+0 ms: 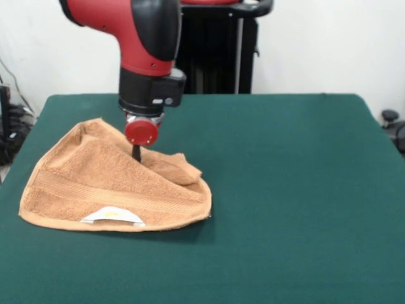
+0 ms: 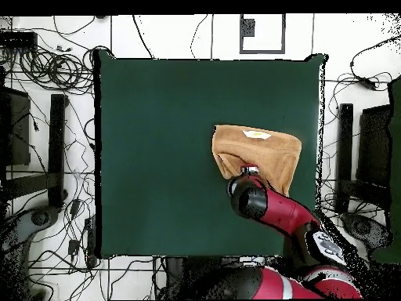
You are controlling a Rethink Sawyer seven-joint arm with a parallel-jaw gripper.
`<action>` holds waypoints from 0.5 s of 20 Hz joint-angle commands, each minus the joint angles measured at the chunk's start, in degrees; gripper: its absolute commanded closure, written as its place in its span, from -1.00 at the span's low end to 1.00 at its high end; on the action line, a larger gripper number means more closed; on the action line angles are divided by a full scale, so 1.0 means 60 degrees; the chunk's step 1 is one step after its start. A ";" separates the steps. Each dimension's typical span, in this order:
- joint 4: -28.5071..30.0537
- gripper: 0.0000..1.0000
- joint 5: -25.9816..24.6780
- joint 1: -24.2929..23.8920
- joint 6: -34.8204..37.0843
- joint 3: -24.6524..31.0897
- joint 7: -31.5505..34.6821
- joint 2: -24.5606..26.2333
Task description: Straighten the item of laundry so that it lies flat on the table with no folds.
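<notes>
Jaws (image 1: 136, 154) sit down in the towel (image 1: 114, 190) near its mid fold; can't tell if they're wide or pinched on cloth, since only one dark tip shows. Towel lies folded into a rough triangle w/ label (image 1: 112, 216) at its front edge, on the surface (image 1: 304, 190), left of centre in the front view. Risk: if the grip catches both layers, a pull would prob. drag the whole bundle instead of opening the fold, or a thin pinch slips off the terry.

You get bright, even light from above in both views, and no glare on the table (image 1: 304, 190). The towel (image 1: 95, 183) throws a soft, thin shadow along its near edge toward the table's near side. The front view is slightly soft; fine terry texture blurs.
</notes>
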 commanded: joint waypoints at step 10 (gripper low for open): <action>-0.2089 -1.00 -0.2052 -0.1515 0.0122 0.0388 -0.0845 0.0810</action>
